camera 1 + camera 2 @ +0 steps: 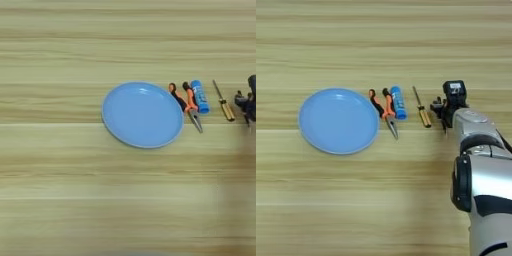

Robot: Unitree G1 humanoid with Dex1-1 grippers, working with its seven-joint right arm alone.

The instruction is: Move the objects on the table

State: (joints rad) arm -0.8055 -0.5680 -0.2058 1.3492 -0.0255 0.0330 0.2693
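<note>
A round light-blue plate (pixel 338 121) lies on the wooden table (pixel 381 200), left of centre. Just right of it lie orange-handled pliers (pixel 385 112), tips toward me. A blue cylinder (pixel 398 102) lies next to them. Further right is a thin amber-handled screwdriver (pixel 422 111). My right gripper (pixel 441 109) is low over the table, immediately right of the screwdriver and a short gap from it. The silver forearm (pixel 476 165) comes in from the bottom right. In the left eye view only the gripper's black head (pixel 248 102) shows, at the right edge.
The tools lie in a tight row between the plate's right rim and my gripper. Bare wood stretches across the far side, the left side and the near side of the table.
</note>
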